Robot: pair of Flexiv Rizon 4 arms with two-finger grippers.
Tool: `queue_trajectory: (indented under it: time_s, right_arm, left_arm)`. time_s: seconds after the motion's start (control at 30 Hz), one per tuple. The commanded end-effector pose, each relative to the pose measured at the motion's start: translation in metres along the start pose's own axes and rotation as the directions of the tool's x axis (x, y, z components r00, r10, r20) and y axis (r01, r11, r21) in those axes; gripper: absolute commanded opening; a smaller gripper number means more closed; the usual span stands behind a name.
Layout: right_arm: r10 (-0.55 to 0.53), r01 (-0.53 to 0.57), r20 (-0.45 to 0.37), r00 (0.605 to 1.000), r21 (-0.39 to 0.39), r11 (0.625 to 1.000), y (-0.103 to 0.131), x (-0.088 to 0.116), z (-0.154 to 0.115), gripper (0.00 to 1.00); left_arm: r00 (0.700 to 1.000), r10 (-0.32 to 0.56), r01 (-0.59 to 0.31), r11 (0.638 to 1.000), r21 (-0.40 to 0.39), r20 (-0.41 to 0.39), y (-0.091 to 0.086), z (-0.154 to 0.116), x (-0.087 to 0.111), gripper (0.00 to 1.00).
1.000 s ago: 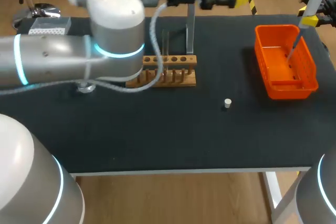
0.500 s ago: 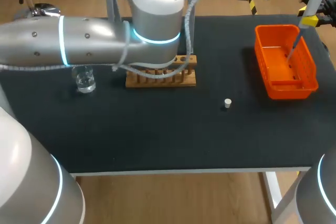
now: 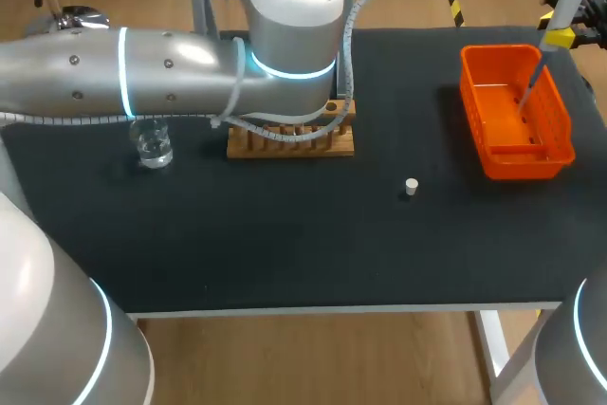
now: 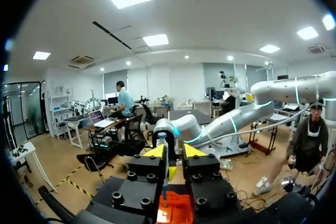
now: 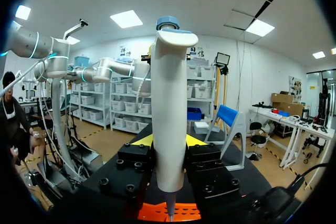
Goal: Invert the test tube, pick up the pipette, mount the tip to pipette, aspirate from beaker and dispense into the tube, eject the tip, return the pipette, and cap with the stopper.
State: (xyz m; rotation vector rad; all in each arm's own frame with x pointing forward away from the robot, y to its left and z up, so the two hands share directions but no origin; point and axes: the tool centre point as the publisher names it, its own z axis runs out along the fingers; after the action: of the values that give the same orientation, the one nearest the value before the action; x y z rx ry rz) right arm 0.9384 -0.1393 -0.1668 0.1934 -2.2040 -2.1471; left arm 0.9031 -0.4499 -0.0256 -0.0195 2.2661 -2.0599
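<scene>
Right hand (image 5: 168, 142) clamps the pipette (image 5: 169, 103) over the orange bin (image 3: 560, 154); left hand (image 4: 175, 153) is slightly parted and empty. If the pipette sits off-centre, its tip (image 3: 531, 78) could drop onto the tabletop (image 3: 285, 234) instead.

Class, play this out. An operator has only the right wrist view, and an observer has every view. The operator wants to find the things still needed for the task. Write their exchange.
Operator: I see only the pipette in my right gripper, with the basket below it. Where is the stopper?
Observer: The stopper lies on the table, between the rack and the basket, nearer the robot than both.
Operator: And the beaker?
Observer: The beaker stands left of the rack, apart from it.
</scene>
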Motion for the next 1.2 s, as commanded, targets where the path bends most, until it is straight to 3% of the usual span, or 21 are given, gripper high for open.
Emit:
queue_trajectory:
  time_s: [0.03, 0.33, 0.73, 1.2]
  right_arm:
    - [-0.001, 0.001, 0.002, 1.000, 0.004, 1.000, 0.001, 0.001, 0.000, 0.00]
    - [-0.001, 0.001, 0.002, 1.000, 0.004, 1.000, 0.001, 0.001, 0.000, 0.00]
    - [-0.001, 0.001, 0.002, 1.000, 0.004, 1.000, 0.001, 0.001, 0.000, 0.00]
    - [-0.001, 0.001, 0.002, 1.000, 0.004, 1.000, 0.001, 0.001, 0.000, 0.00]
  left_arm:
    - [1.000, 0.001, -0.001, 1.000, 0.008, 0.003, 0.002, 0.001, 0.001, 0.00]
    - [1.000, -0.001, 0.001, 1.000, 0.011, 0.007, 0.002, 0.002, 0.000, 0.00]
    - [1.000, 0.030, -0.030, 0.996, 0.078, 0.008, 0.002, 0.037, -0.002, 0.00]
    - [0.999, 0.048, -0.048, 0.995, 0.087, -0.002, -0.002, 0.066, -0.016, 0.00]
